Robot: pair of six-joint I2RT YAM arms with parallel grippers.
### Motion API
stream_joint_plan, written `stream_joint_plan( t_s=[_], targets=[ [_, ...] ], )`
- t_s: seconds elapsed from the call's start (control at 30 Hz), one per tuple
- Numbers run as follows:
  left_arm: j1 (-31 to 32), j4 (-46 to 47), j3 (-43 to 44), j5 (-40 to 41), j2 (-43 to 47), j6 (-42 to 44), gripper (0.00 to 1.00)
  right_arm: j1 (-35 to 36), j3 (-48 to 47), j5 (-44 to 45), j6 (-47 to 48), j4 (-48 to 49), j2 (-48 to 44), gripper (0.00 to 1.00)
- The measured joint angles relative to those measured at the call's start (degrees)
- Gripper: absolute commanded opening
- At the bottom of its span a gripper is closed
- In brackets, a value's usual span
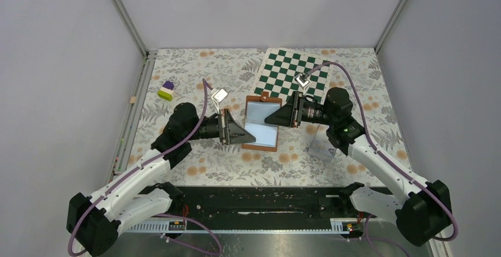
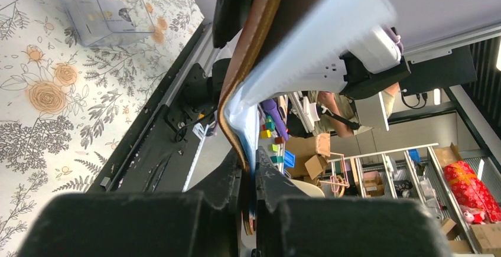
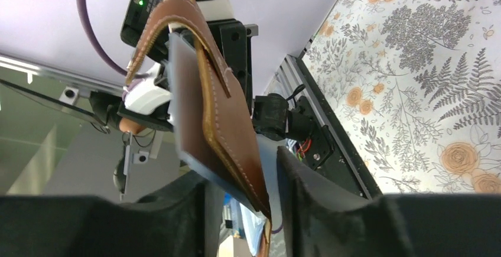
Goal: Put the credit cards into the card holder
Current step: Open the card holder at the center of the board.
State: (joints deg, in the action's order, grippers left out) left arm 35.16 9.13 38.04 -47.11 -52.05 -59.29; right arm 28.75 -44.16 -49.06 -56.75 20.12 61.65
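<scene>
Top external view: the wallet [image 1: 258, 109] is held open, pinched by the left hand [image 1: 243, 134] only, and could be dropped if that grip is loosened.

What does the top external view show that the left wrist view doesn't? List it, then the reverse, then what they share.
Only the top external view shows the chessboard mat and the purple-topped block. Only the left wrist view shows, close up, the left gripper shut on the card holder's brown edge, with shelves and boxes beyond. Both show the card holder, the clear case and the floral table cover.
</scene>
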Motion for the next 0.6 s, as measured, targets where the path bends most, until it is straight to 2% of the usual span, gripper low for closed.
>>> stream_joint_plan(
  t_s=[0.1,0.17,0.27,0.37,0.43,0.6],
  targets=[
    [0.6,-0.8,0.5,0.7,-0.5,0.6,0.0,0.5,0.8,0.0,-0.5,0.8,0.0,0.52],
    [0.9,-1.2,0.6,0.9,-0.7,0.8,0.0,1.2,0.8,0.0,-0.3,1.0,0.2,0.49],
    [1.1,-1.9,0.6,0.9,-0.7,0.8,0.0,2.4,0.8,0.0,-0.1,1.6,0.9,0.19],
    [1.1,-2.2,0.6,1.0,-0.7,1.0,0.0,2.7,0.9,0.0,-0.6,3.1,2.1,0.03],
    [1.1,-3.7,0.9,1.4,-0.7,2.1,0.0,2.6,0.9,-0.2,-1.2,3.8,2.7,0.0],
    [1.1,-10.8,4.0,3.1,-0.3,8.8,0.0,2.7,1.0,-0.8,-3.1,5.5,3.2,0.0]
  ],
)
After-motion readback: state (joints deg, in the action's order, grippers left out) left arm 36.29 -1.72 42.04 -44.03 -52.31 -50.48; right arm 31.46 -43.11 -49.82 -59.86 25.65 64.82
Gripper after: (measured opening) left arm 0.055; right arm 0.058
